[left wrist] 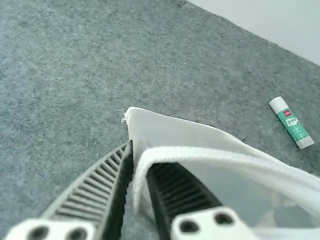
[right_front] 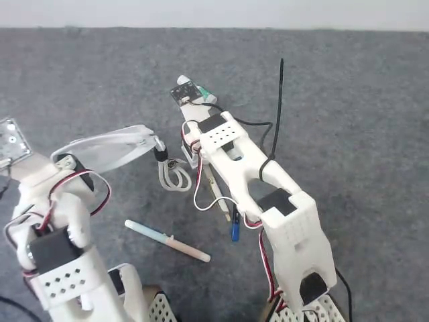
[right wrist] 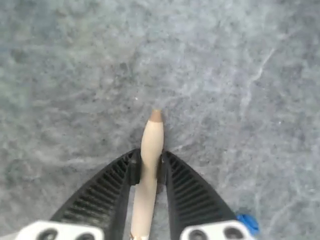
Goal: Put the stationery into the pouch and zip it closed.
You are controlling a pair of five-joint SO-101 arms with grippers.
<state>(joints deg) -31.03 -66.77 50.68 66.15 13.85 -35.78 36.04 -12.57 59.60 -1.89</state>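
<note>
My left gripper (left wrist: 132,145) is shut on the white rim of the translucent pouch (left wrist: 210,150), holding it off the carpet at the left (right_front: 107,149). The pouch's zip pull and cord loop (right_front: 173,176) hang toward the middle. My right gripper (right wrist: 148,156) is shut on a beige pen (right wrist: 151,135), tip pointing forward on the carpet; this pen (right_front: 216,191) sits under the right arm in the high view. A pale blue and beige pen (right_front: 167,240) lies on the carpet in front. A green and white glue stick (left wrist: 291,122) lies farther back (right_front: 201,92).
Grey carpet covers the table. A small blue pen (right_front: 235,231) lies beside the right arm, also seen as a blue end (right wrist: 248,222). The right arm's black cable (right_front: 278,107) sticks up behind it. Open carpet stretches to the right and far back.
</note>
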